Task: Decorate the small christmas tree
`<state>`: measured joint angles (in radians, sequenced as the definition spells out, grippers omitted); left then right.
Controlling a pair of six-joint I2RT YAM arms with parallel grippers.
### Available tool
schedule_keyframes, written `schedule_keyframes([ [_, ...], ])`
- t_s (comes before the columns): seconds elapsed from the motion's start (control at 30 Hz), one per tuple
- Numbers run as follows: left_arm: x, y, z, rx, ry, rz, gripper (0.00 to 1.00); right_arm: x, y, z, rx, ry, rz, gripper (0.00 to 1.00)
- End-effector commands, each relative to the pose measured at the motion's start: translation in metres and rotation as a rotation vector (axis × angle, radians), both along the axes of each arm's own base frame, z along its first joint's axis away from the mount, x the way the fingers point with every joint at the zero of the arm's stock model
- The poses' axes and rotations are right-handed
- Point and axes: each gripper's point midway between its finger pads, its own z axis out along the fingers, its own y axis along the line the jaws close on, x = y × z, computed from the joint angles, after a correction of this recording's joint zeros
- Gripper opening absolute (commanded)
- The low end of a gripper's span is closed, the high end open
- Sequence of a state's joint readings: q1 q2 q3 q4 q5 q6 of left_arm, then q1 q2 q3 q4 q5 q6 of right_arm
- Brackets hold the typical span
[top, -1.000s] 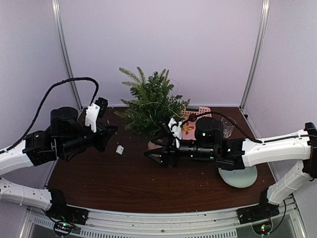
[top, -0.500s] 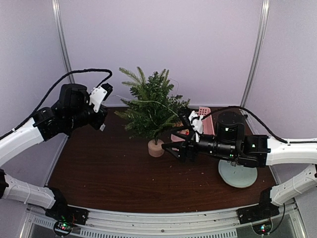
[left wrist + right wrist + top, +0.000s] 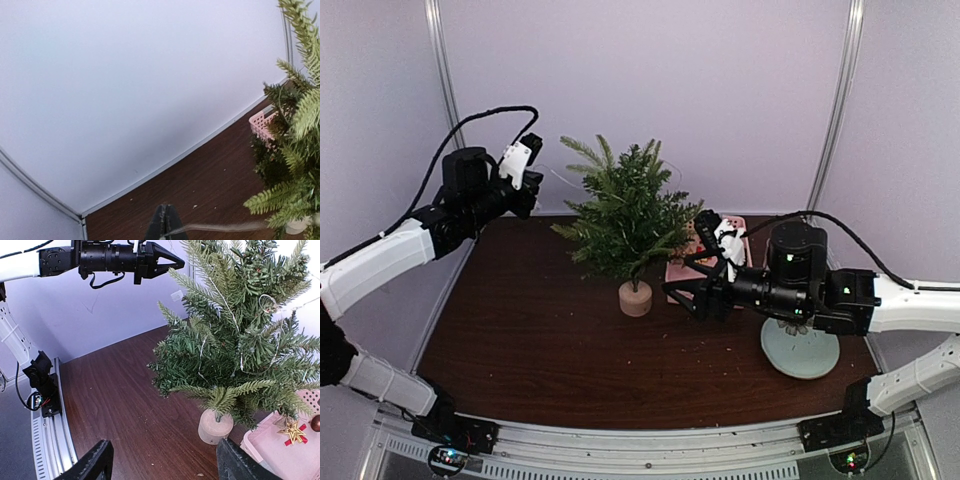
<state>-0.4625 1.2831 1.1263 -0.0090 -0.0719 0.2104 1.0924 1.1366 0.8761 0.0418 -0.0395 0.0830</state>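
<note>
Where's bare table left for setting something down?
Bare table left of the tree, below the left fingers' string, and along the near edge before the stump. Crowded right: basket, right fingers, plate close together.

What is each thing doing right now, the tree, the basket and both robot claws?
Tree, upright, string draped in its branches.
Left gripper, shut on the string.
Right gripper, open, empty.
Basket, upright, holding a star.
</note>
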Motion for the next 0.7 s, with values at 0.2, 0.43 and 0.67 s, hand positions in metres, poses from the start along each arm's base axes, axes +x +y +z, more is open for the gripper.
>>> schedule_keyframes([
  [0.2,0.025,-0.053,0.045,-0.230,-0.171,-0.260,0.00,0.005,-0.010,0.002,-0.009,0.001,-0.043,0.73],
  [0.43,0.032,-0.071,0.040,-0.306,-0.141,-0.350,0.00,0.010,-0.014,0.001,-0.022,-0.001,-0.078,0.73],
  [0.67,0.028,-0.074,0.006,-0.316,-0.034,-0.370,0.00,0.011,-0.016,0.001,-0.028,-0.001,-0.087,0.73],
])
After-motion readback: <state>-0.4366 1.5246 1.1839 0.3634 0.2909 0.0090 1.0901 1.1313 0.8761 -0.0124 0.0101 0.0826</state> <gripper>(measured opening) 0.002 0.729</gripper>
